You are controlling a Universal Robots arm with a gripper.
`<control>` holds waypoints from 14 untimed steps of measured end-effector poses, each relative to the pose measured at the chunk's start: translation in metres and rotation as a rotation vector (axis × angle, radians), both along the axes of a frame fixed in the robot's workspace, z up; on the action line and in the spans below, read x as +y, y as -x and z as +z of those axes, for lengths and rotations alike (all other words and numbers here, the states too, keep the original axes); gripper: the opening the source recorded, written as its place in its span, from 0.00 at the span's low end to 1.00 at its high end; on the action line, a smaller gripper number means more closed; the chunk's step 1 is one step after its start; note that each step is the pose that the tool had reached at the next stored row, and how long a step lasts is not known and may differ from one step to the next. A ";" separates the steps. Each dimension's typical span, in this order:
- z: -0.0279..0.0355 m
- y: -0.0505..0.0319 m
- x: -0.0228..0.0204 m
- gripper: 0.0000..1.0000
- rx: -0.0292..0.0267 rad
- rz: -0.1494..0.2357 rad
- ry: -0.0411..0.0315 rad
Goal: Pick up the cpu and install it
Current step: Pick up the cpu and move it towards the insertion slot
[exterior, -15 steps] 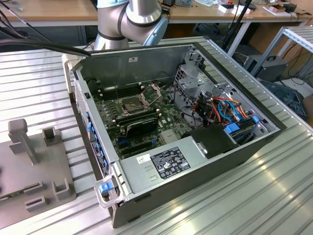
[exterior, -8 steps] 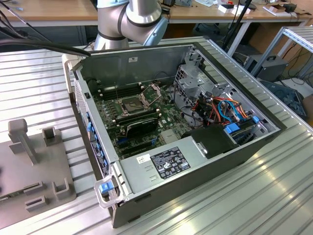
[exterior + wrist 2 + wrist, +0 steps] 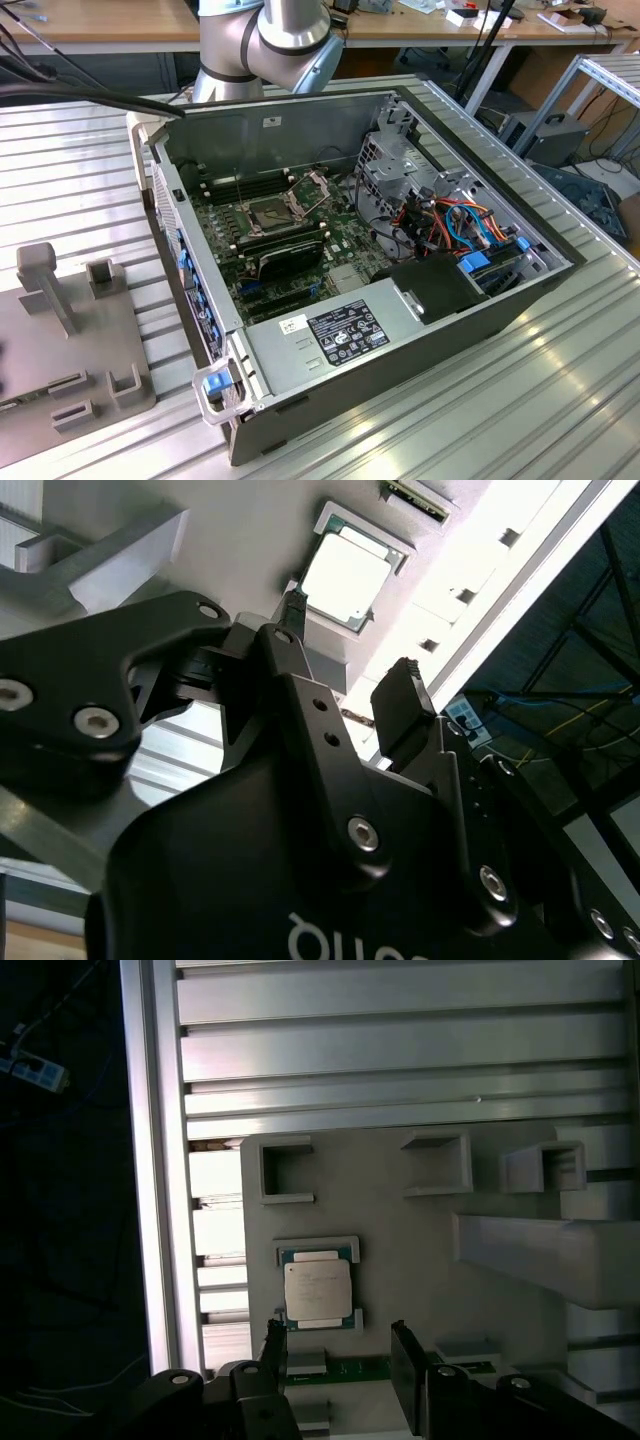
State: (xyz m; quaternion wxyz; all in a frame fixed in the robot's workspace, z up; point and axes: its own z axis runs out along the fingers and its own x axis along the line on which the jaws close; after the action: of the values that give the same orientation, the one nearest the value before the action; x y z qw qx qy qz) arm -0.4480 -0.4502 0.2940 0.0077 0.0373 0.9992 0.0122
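One open computer case (image 3: 270, 135) is sitting on the ribbed desk (image 3: 560, 400) in the exterior view. In the second wrist view, the fingers (image 3: 402, 710) are hanging spread and empty near the cpu (image 3: 345, 578). In the first wrist view, the cpu (image 3: 318, 1292) is lying silver face up on the grey holder plate (image 3: 400, 1250), untouched.

The cpu (image 3: 318, 1295) lies, seemingly recessed, on the fixture plate (image 3: 100, 335), at the exterior view's left of the computer case (image 3: 270, 140).
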 end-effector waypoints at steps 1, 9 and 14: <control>0.0000 0.0000 0.0000 0.54 0.0000 0.000 0.0000; -0.0014 0.0000 0.0000 0.54 -0.0001 0.000 -0.0001; -0.0019 0.0000 0.0000 0.54 -0.0001 0.000 -0.0001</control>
State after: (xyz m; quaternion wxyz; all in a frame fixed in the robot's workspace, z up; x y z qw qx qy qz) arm -0.4480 -0.4502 0.2921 0.0077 0.0373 0.9992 0.0122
